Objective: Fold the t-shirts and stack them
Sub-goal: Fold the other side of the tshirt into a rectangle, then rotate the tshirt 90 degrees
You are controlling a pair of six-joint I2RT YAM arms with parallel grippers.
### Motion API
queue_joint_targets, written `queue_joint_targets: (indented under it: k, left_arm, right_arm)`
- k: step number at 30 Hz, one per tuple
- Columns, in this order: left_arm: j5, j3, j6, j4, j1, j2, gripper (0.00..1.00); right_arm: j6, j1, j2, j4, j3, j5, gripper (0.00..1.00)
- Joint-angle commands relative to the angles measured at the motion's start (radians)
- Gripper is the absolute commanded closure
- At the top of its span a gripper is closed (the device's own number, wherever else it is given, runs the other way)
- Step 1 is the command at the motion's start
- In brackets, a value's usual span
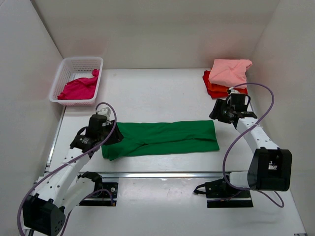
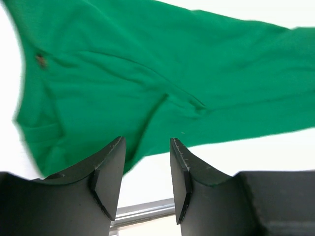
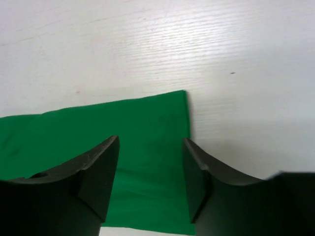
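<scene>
Shirt status: green t-shirt lies flat mid-table, folded lengthwise into one long band running left to right. The right end is square and neat. The left end is wider and rumpled, with a diagonal crease where the layers overlap, and there's a small dark mark near that end in the left wrist view.

Left gripper sits over the band's left end – jaws partway apart, nothing pinched between them. Right gripper hangs just beyond the far-right corner of the band, jaws likewise parted and gripping nothing, with bare table to one side.

Other shirts: the magenta one is bunched up in the white basket at far left. The salmon pink one is folded on top of orange-red cloth at far right – a small stack, well apart from the green.
</scene>
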Motion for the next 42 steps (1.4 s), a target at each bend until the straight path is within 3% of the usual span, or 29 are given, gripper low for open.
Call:
queue_joint_targets:
  k: [1,3,8,15,21,25,31,34,35,37,39,42]
  left_arm:
    - [0.062,-0.052,-0.069,0.071,-0.037,0.001,0.48]
    - [0.048,-0.081,-0.086,0.090,-0.057,0.018,0.48]
    - [-0.023,-0.115,-0.110,0.108,-0.138,0.151,0.34]
    - [-0.165,-0.026,-0.101,0.187,-0.143,0.424,0.43]
    - [-0.158,0.245,-0.054,0.197,-0.135,0.783,0.49]
    - [-0.122,0.453,-0.037,0.216,-0.107,0.955,0.52]
    - [-0.142,1.002,0.090,0.049,-0.100,1.320,0.53]
    - [-0.144,1.472,0.136,-0.109,-0.106,1.612,0.54]
    - [-0.136,1.565,0.136,-0.179,-0.104,1.662,0.54]
    - [-0.097,1.925,0.132,-0.263,-0.095,1.861,0.53]
    - [-0.041,2.094,0.118,-0.283,-0.074,1.958,0.51]
    - [-0.024,1.950,0.109,-0.153,-0.058,1.904,0.51]
  right_arm:
    - [-0.013,0.015,0.050,0.070,-0.002,-0.076,0.51]
    - [-0.016,0.029,0.072,0.082,-0.006,-0.092,0.58]
    - [-0.056,0.121,0.156,0.047,0.010,-0.100,0.54]
    - [-0.001,0.158,0.179,0.016,-0.052,-0.074,0.52]
    - [0.072,0.190,0.185,-0.132,-0.081,-0.038,0.52]
    - [0.150,0.291,0.144,-0.165,-0.149,-0.035,0.52]
    - [0.386,0.477,-0.021,-0.053,-0.330,-0.070,0.56]
    - [0.494,0.593,-0.072,0.010,-0.380,-0.081,0.58]
    - [0.525,0.627,-0.068,0.048,-0.388,-0.086,0.58]
    - [0.563,0.691,-0.062,0.094,-0.388,-0.106,0.59]
    - [0.568,0.768,-0.030,0.166,-0.381,-0.130,0.59]
    - [0.513,0.879,0.068,0.211,-0.317,-0.156,0.56]
